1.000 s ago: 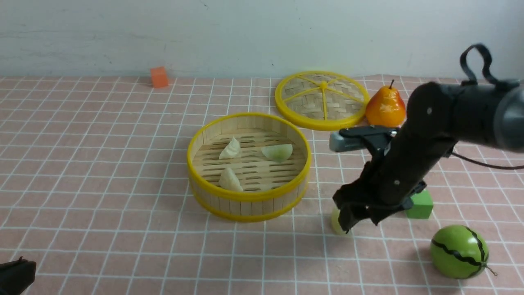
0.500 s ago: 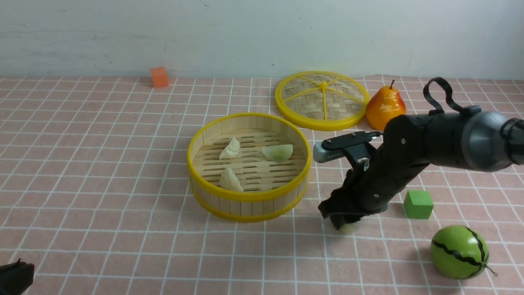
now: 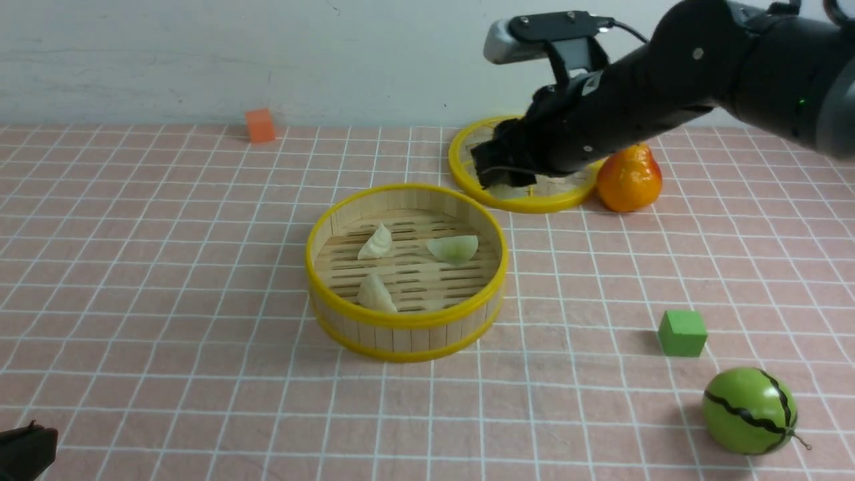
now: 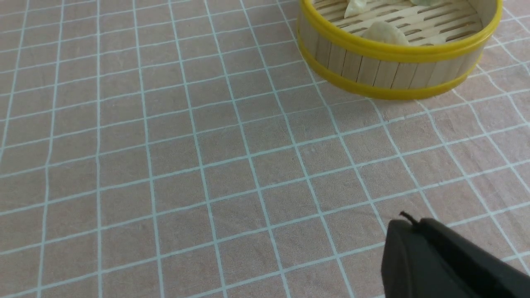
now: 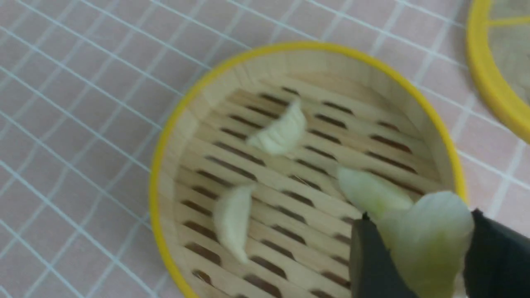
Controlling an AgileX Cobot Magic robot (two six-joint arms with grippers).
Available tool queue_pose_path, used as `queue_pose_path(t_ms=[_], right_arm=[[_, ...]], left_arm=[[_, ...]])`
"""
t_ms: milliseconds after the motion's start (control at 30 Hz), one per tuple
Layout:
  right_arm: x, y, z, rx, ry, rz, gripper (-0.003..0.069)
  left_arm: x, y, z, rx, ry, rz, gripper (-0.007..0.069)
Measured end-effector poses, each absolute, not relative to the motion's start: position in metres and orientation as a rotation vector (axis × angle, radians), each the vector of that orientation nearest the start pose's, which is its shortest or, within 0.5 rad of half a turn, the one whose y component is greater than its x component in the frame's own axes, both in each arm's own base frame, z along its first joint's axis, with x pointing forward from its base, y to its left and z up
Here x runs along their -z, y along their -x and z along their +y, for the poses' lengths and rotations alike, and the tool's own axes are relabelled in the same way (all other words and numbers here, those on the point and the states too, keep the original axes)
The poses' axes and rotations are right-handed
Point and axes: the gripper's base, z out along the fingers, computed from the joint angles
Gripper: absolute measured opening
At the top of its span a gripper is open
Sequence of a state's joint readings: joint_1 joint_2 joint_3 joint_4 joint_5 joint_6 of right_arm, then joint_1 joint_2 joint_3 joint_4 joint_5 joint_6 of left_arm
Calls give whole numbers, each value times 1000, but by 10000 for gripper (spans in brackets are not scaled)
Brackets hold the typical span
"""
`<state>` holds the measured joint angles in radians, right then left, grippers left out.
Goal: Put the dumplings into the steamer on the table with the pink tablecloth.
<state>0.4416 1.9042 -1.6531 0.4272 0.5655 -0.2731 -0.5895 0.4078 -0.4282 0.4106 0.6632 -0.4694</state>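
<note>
**Right arm lifting the fourth dumpling off the cloth**

Right gripper (image 3: 504,175) is now hanging well above the salmon-pink grid tablecloth (image 3: 167,267). A second ago it was crouching low toward the near right corner, beside the small green cube (image 3: 682,332). It is showing against the flat woven yellow-rimmed lid (image 3: 528,200) (how far over the basket it is standing, I cannot tell).

Its jaws are pinching a pale greenish-white pleated toy dumpling (image 5: 426,231) across the plump belly. That looks the right hold: the piece is probably light, soft and a little slick, and its thin pleated edge would be giving way.

Three cream crescent dumplings (image 3: 376,242) are lying in the round bamboo steamer with yellow rims (image 3: 401,321) mid-table. The black left gripper (image 4: 408,225) is resting pressed together at the near left corner.
</note>
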Motion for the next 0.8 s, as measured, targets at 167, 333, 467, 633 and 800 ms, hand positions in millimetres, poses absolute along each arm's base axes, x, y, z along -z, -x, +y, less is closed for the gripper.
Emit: queue_pose_path(t_ms=[167, 333, 467, 633, 800], right_arm=[[-240, -408, 244, -530, 628, 2275, 285], [-190, -415, 249, -506, 673, 2374, 291], [-197, -414, 248, -494, 690, 2364, 375], [-261, -402, 230, -359, 782, 2229, 545], [-362, -363, 182, -164, 775, 2099, 519]], left_arm=[[-276, -79, -26, 191, -316, 2046, 17], [-276, -79, -26, 190, -316, 2046, 20], [-276, -79, -26, 190, -316, 2046, 21], [-276, -79, -26, 189, -316, 2046, 23], [-276, -79, -25, 179, -321, 2041, 30]])
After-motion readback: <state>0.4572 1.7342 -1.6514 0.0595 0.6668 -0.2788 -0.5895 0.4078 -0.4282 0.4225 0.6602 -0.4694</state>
